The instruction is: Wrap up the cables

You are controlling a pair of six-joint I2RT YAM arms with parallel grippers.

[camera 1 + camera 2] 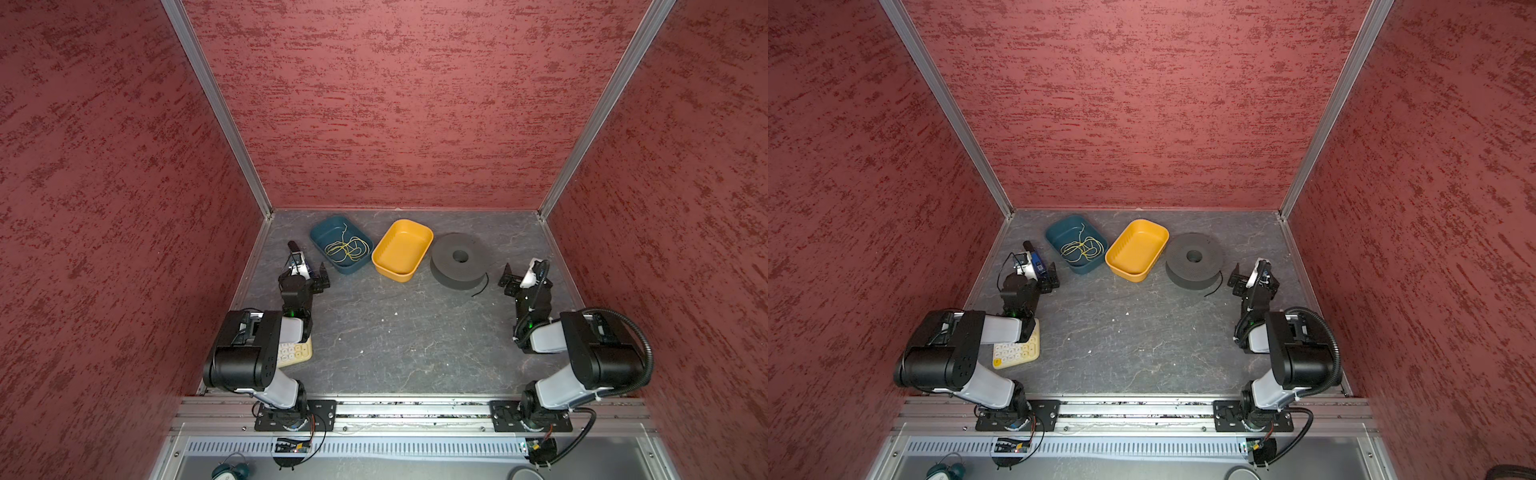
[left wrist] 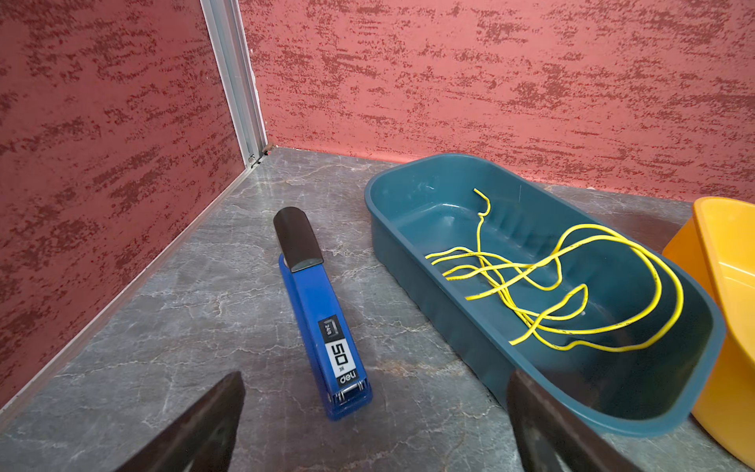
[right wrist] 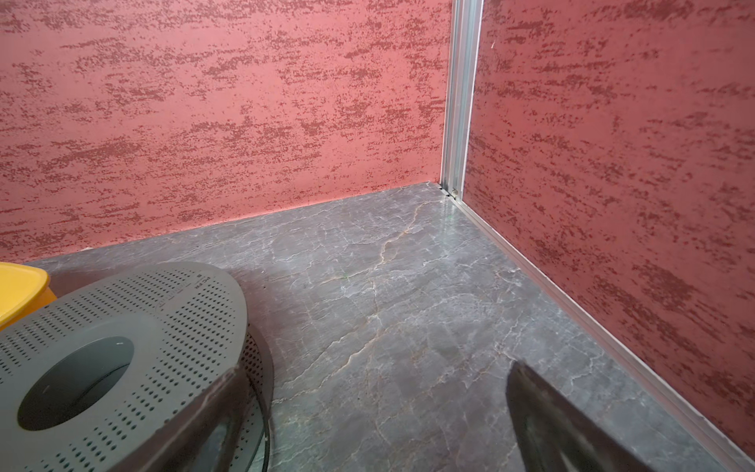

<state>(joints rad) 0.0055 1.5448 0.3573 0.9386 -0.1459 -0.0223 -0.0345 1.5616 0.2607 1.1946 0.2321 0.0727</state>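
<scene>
walls: red mottled panels [image 1: 395,104] on three sides; aluminium posts at the corners
surface: grey marbled slab [image 1: 395,332]; both arms stand at its near edge
spool: dark grey, perforated flange up [image 1: 446,249]; lies flat at the back right, just beside the yellow tray [image 1: 419,232]
black cable: a short free end [image 1: 486,286] curls on the surface at the spool's near right side, in both top views; the rest cannot be made out
yellow tray: sits between the spool and the teal tray [image 1: 318,237]
teal tray: holds a loose tangle of yellow wire [image 1: 349,247]
stapler: blue with a black tip [image 2: 322,318]; lies on the surface beside the teal tray
keypad: cream [image 1: 1017,353]; partly hidden under the left arm
left claw: spread wide [image 2: 374,380], holding nothing; hangs over the stapler's near end
right claw: spread wide [image 3: 374,370], holding nothing; near the spool's right side and the cable end, touching neither
</scene>
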